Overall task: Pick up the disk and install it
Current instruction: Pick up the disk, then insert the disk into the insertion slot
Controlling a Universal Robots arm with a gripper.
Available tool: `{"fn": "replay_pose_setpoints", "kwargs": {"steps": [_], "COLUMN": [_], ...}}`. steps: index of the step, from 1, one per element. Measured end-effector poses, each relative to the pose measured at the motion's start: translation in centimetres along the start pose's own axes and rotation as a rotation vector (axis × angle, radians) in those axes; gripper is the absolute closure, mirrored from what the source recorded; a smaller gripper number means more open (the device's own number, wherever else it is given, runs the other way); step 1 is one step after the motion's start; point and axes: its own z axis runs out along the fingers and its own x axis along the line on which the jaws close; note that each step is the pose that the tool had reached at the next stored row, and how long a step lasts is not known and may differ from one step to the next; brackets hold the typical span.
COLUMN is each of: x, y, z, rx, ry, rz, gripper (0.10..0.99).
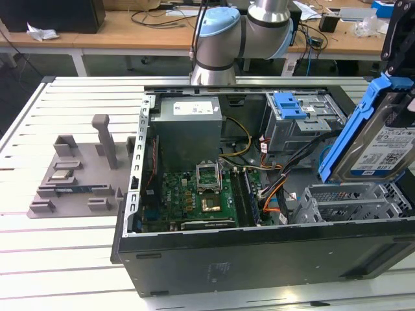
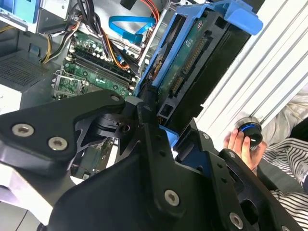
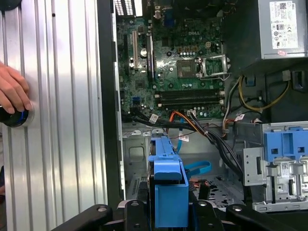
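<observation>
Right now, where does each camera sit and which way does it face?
Exterior view: off the arm, looking down into the open computer case; arm beyond, the disk raised at the exterior view's right.
First wrist view: on the wrist, past the hand, down onto the motherboard.
Second wrist view: on the wrist, along the hand, at the disk's circuit-board side.
Both wrist views share the held disk and a person's hand.

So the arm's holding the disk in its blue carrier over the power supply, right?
No: in the exterior view the disk in its blue carrier is held over the metal drive cage at that view's right, not over the power supply.
</observation>
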Motion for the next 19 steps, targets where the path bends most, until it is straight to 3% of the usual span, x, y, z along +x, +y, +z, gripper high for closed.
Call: {"fn": "replay_pose_setpoints", "kwargs": {"steps": [12,19], "x": [0.00,0.01], "y": [-0.04,-0.04], "z": [1.47,1.51], "rx": [0.000,0.000], "ry": [-0.0001,-0.0001], "rz": [0.000,0.000], "gripper": [0.714,0.714]}}
